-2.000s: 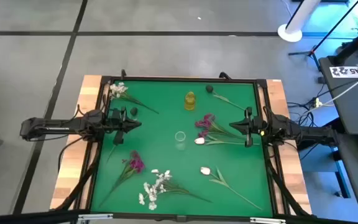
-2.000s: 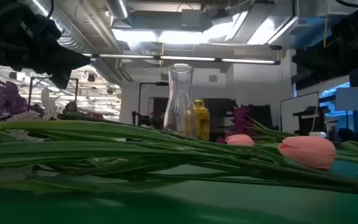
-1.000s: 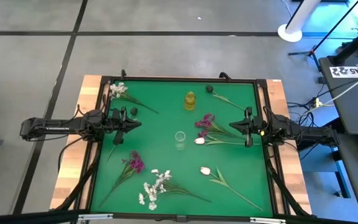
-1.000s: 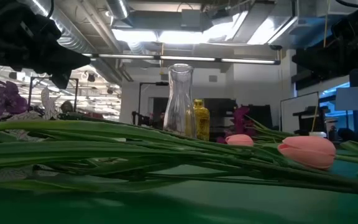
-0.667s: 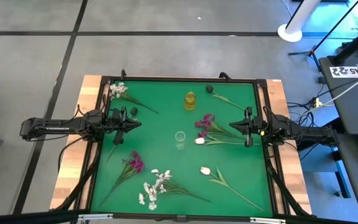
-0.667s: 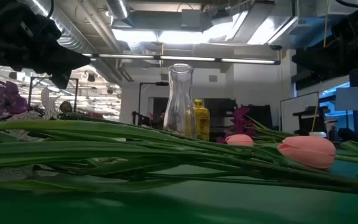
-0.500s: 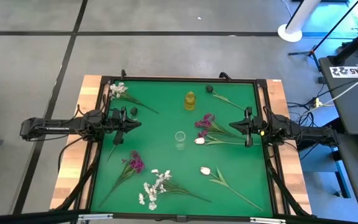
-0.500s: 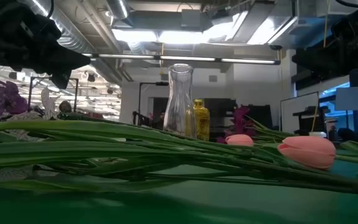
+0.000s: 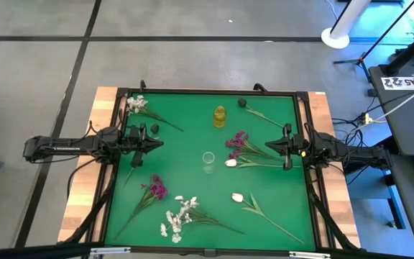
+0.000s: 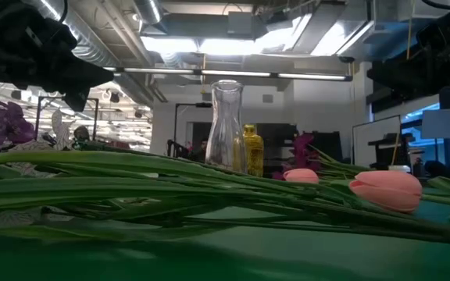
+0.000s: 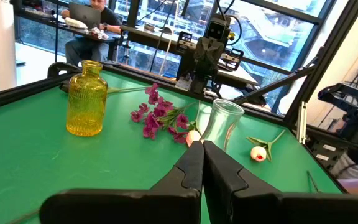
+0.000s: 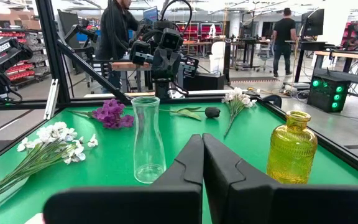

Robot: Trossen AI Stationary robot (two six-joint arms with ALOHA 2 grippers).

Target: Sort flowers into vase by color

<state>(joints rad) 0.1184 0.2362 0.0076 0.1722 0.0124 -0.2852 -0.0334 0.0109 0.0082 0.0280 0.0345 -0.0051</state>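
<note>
Left wrist view: left gripper (image 11: 202,163) seen with fingers pressed together, pinching nothing, aimed across the green table (image 11: 36,162) toward the clear vase (image 11: 217,126). Right wrist view: right gripper (image 12: 202,158) likewise pressed together and empty, facing the same clear vase (image 12: 148,139) from the opposite side, with the yellow vase (image 12: 291,148) off to one side.

Seen from above: left gripper (image 9: 152,137) parked at the table's left edge, right gripper (image 9: 270,145) at the right edge, both raised over the mat and well apart from each other. Judged a resting pose before any pick, each arm set to cover its own half.

Between them, near the table's middle, the clear vase (image 9: 208,160); farther back, the yellow vase (image 9: 219,116). Both upright and empty, likely placed centrally so either arm could reach.

Flowers all lying flat on the mat, none in a vase:
- magenta sprig (image 9: 238,143) just beside the right gripper, with a pale tulip bud (image 9: 231,163) near the clear vase;
- second tulip bud (image 9: 237,196) toward the front right;
- white cluster (image 9: 178,216) at the front, another magenta sprig (image 9: 154,188) front left;
- white sprig (image 9: 136,103) at the back left corner;
- dark bloom (image 9: 241,103) at the back right, and a dark object (image 9: 154,129) beside the left gripper, too small to identify.

Sorting judged not yet begun; nearest candidate for the right arm the magenta sprig. Thin stems flat on the mat judged hard to pinch cleanly.
</note>
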